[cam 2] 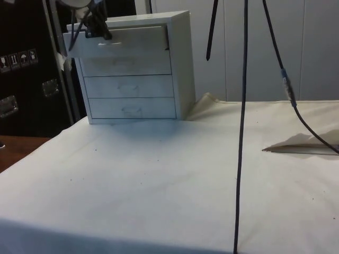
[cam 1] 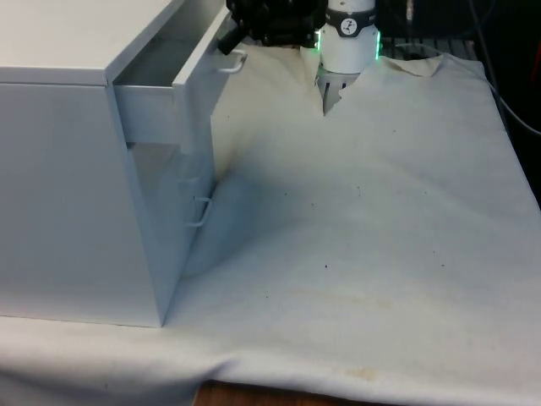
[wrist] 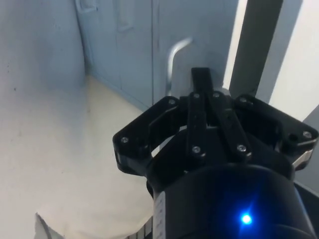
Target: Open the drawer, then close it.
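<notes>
- The chest of drawers [cam 1: 76,169] is a plain white box, pretty chunky, sitting on the white cloth [cam 1: 363,254] at the front view's left, with its drawer fronts turned toward the front view's right. In the side view [cam 2: 132,69] it shows four drawers stacked up.
- The top drawer [cam 1: 161,80] is pulled partway out, so it sticks out past the ones below. From the side view [cam 2: 116,39] its front panel stands proud of the cabinet. What can be seen of the inside is just pale wall and shadow, nothing visible in there, though the floor of it is hidden.
- The three lower drawers [cam 2: 130,87] sit flush and shut, so no idea about contents.
- The gripper [cam 1: 230,44] is right up at the top drawer's front, at the handle [cam 1: 232,61], a thin pale metal loop. In the wrist view the gripper [wrist: 202,79] has its fingers squeezed together right at the curved handle [wrist: 174,52], but not clenched on it.
- The handle of a lower drawer [cam 1: 199,222] is the same little wire loop.
</notes>
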`<state>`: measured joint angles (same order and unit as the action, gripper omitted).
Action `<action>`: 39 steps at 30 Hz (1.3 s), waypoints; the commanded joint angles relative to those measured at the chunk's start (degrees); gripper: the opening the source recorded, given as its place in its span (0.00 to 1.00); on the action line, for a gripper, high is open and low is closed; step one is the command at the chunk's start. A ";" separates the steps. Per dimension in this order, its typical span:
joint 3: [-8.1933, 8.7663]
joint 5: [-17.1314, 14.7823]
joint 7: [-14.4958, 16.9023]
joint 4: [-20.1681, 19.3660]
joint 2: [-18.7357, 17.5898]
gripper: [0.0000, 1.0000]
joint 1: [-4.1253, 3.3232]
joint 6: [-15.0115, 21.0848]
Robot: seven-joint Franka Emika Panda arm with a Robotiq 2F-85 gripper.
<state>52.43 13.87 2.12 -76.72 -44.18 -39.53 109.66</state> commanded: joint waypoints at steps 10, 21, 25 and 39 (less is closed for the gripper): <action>0.57 -2.06 2.58 -0.06 0.06 0.00 2.35 1.83; 1.38 -2.06 4.93 -0.06 -0.52 0.00 2.75 2.52; 1.78 -2.01 5.79 -0.11 -0.69 0.00 2.81 2.81; 2.98 -2.29 8.25 -0.29 -1.15 0.00 3.15 3.32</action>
<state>55.46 11.52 9.91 -77.23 -45.26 -36.67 112.82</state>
